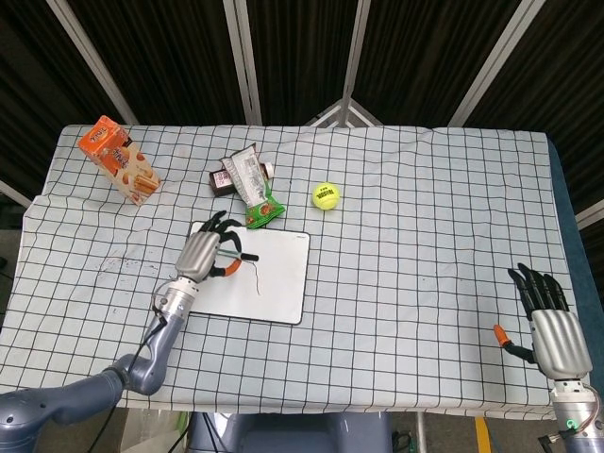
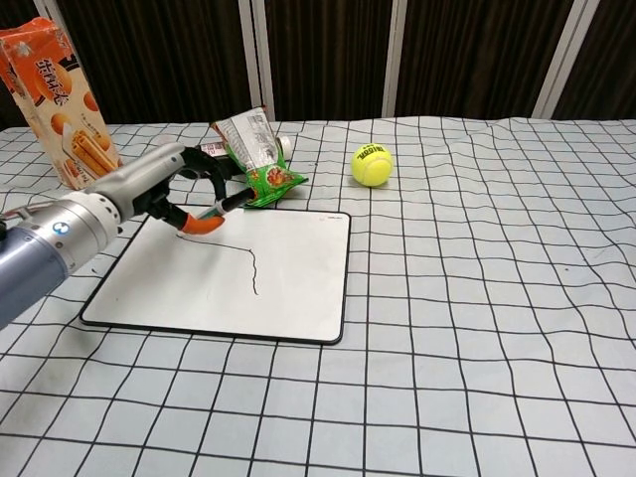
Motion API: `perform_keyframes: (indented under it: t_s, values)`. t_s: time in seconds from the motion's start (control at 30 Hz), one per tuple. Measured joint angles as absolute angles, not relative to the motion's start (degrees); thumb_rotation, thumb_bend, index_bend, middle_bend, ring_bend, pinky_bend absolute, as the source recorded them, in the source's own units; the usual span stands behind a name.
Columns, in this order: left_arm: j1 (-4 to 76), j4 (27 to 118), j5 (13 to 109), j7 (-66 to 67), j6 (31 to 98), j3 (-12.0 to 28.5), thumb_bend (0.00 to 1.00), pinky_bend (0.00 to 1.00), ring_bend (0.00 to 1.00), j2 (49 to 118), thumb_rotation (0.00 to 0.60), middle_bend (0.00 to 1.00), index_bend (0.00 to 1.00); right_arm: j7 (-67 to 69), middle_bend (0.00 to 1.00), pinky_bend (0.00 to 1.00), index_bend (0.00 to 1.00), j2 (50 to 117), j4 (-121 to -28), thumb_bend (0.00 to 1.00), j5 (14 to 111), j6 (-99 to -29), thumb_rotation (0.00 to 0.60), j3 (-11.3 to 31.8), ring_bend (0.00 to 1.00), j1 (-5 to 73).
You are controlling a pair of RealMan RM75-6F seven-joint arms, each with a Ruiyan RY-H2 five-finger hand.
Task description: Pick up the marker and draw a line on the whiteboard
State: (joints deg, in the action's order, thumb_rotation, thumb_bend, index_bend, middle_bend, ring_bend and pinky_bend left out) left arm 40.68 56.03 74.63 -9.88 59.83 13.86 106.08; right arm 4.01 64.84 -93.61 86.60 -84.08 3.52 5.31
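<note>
This looks like a robotics lab set up for recording. A desk (image 1: 425, 217) under a black-gridded white cloth (image 2: 497, 298) stands before dark curtains (image 2: 318, 60) hung between pale metal frame bars (image 1: 241, 57). Beyond the left robot hand (image 1: 200, 255), test props lie scattered: snack carton (image 1: 118, 159), tennis ball (image 1: 325, 195).

The left hand (image 2: 174, 189) has a silver metal back, black fingers and an orange thumb tip, on a glossy grey-blue forearm with a small round logo behind the wrist. The right hand (image 1: 547, 316) looks alike: ribbed silver back, black fingers, orange thumb tip, a green light below its wrist.
</note>
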Motion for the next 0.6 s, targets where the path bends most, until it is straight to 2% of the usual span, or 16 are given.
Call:
perform_keyframes:
  t_s: [0.3, 0.6]
  values:
    - [40.62, 54.59, 75.66, -12.85, 62.9, 15.83, 0.54, 0.15, 0.05, 101.86, 0.6, 0.21, 0.72, 3.75, 0.0, 0.0, 0.0, 64.88, -93.62, 0.33, 86.72, -84.23, 0.6, 3.53, 0.0, 5.27]
    - [38.62, 64.2, 76.82, -13.72, 66.56, 16.36, 0.54, 0.15, 0.05, 95.98, 0.6, 0.21, 0.72, 3.92, 0.0, 0.0, 0.0, 64.81, -93.56, 0.33, 86.66, -84.16, 0.6, 3.55, 0.0, 5.27]
